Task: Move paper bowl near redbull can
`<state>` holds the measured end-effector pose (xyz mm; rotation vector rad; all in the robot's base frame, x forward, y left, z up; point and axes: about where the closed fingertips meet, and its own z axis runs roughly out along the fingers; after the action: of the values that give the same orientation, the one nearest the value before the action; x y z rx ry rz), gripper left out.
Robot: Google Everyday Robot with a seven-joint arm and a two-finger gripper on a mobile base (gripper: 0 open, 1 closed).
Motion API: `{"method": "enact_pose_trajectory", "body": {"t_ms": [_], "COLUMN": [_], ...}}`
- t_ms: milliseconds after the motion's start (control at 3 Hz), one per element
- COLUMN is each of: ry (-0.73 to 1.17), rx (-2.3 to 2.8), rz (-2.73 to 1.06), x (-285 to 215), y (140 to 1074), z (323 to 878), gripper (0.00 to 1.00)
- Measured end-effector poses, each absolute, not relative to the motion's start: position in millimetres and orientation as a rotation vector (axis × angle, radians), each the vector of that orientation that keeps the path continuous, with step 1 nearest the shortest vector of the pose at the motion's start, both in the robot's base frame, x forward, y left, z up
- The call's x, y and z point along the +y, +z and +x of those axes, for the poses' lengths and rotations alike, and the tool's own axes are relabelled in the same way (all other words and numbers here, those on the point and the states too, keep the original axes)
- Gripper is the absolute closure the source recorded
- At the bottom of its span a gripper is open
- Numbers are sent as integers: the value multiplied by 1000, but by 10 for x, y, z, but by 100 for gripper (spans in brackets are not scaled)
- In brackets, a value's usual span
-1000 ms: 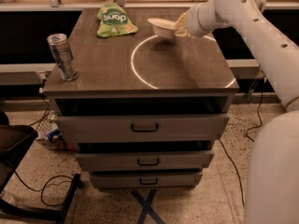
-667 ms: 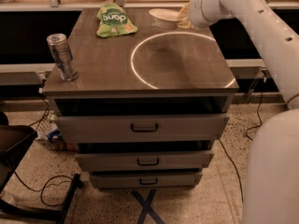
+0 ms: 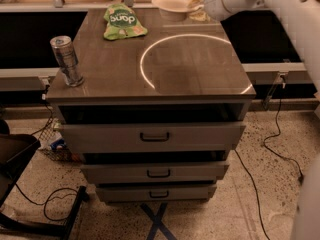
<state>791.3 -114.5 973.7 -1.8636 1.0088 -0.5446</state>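
The paper bowl point(image 3: 172, 5) is off-white with a wide rim and is at the far right edge of the cabinet top, held off the surface. My gripper point(image 3: 196, 7) is at the bowl's right side, shut on its rim, with the white arm running off to the upper right. The redbull can point(image 3: 66, 61) is a slim silver can standing upright near the front left corner of the cabinet top, far from the bowl.
A green snack bag point(image 3: 122, 22) lies at the back left of the cabinet top point(image 3: 195, 69). A bright ring of reflected light crosses the top. Drawers point(image 3: 152, 136) are below. Cables lie on the floor on both sides.
The gripper has carried the bowl up and toward the far edge of the cabinet top. The can and the bag have not moved.
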Motion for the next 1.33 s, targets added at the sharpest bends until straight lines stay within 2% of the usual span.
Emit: {"method": "enact_pose_trajectory", "body": {"t_ms": [667,1333], "ry": [-464,-215], "rx": [778,703], "rz": [-1887,-1902], "x": [-648,-133], "y": [9932,9703], "z": [7155,6619], "gripper": [100,100]}}
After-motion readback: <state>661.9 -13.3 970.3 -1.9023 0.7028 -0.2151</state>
